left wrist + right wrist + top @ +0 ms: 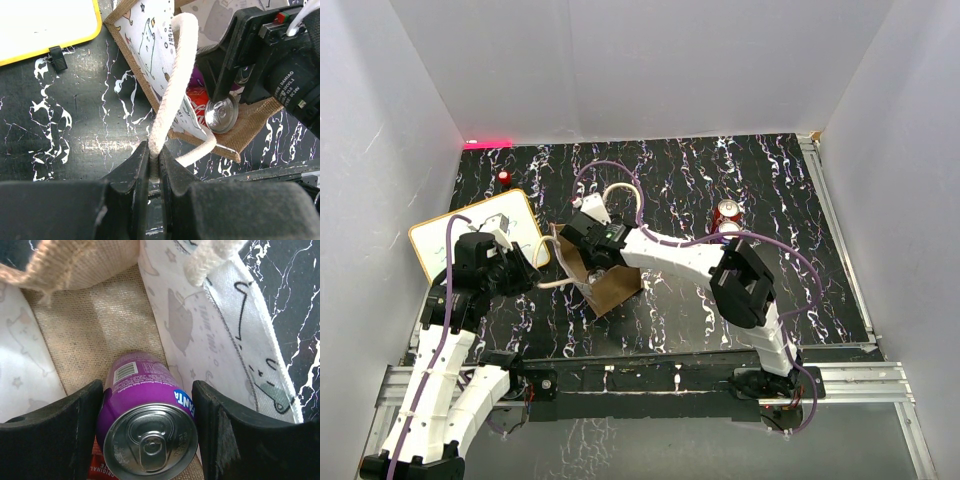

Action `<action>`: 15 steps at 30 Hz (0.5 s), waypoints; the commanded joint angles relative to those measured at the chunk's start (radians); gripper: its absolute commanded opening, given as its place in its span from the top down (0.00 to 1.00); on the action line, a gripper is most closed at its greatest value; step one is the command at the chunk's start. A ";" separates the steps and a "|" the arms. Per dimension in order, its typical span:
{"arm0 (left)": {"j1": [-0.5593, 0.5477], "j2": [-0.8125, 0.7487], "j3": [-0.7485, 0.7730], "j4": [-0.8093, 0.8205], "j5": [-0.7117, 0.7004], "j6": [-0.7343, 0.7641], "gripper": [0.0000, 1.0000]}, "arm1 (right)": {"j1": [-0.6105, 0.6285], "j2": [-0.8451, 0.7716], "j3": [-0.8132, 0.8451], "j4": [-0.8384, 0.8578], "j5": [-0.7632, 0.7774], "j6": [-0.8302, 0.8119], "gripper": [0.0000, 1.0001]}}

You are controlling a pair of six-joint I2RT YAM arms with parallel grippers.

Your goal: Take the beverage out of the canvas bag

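Beverage can (pixel 145 430) sits clamped within right gripper (pixel 147 395) inside canvas bag (pixel 95 325).

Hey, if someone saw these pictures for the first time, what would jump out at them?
A purple can sits clamped by the right gripper, inside the canvas bag near the middle of the table. Just left of it, the left gripper pinches one cream handle, stretched taut.

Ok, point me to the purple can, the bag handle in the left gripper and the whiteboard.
purple can (pixel 149 432): right wrist view, on its silver lid.
bag handle (pixel 173 85): left wrist view, midway along the cream rope.
whiteboard (pixel 45 22): left wrist view, on its white face.
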 commanded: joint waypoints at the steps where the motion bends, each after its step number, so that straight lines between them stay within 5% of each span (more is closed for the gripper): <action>1: 0.006 0.000 -0.005 0.002 -0.009 0.004 1.00 | 0.001 -0.106 0.027 0.101 0.012 -0.046 0.77; 15: 0.006 -0.003 -0.004 0.001 -0.010 0.002 1.00 | 0.000 -0.086 0.111 0.147 -0.025 -0.085 0.82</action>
